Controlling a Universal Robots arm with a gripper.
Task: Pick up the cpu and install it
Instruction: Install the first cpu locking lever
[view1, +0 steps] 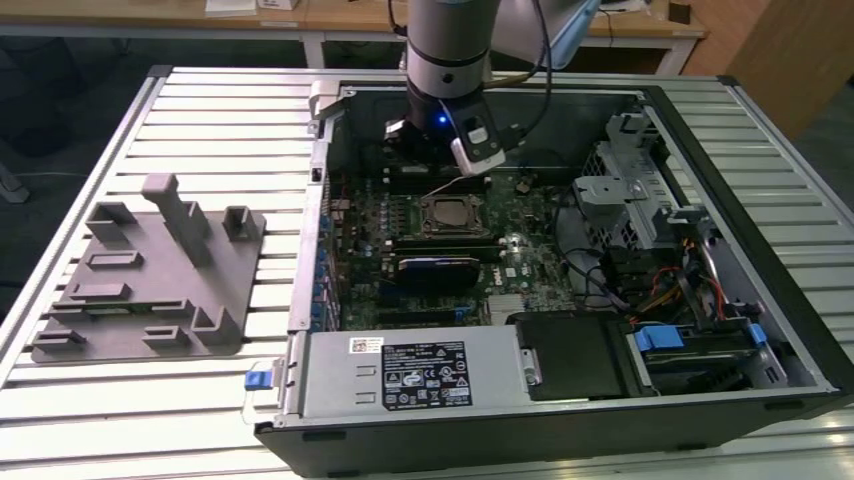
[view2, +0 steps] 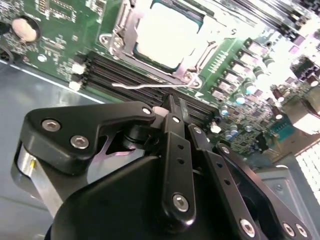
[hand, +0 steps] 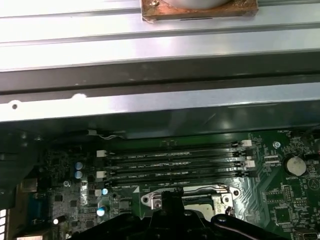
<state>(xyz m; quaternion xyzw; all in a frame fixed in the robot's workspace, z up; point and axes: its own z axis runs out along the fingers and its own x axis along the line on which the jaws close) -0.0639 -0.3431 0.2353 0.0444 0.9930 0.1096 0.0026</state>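
Observation:
The cpu (view2: 167, 35), a flat square chip with a silvery top, lies in the motherboard socket inside the socket's metal frame. A thin wire lever (view2: 150, 85) runs along the socket's edge. The exterior view shows the cpu (view1: 447, 213) in the middle of the board inside the open computer case. My gripper (view2: 172, 104) hangs just behind the socket, over the memory slots. Its black fingers are shut together with nothing between them. In the exterior view the gripper (view1: 434, 170) sits low in the case, on the far side of the socket. The first wrist view catches the gripper (hand: 167, 197) above the socket frame (hand: 220, 192).
Several memory slots (hand: 175, 162) lie between the socket and the case's metal wall (hand: 160, 102). A dark block (view1: 434, 270) sits in front of the socket. The drive cage (view1: 641, 190) and cables (view1: 667, 290) fill the exterior view's right. A grey fixture (view1: 147, 280) stands on the table at its left.

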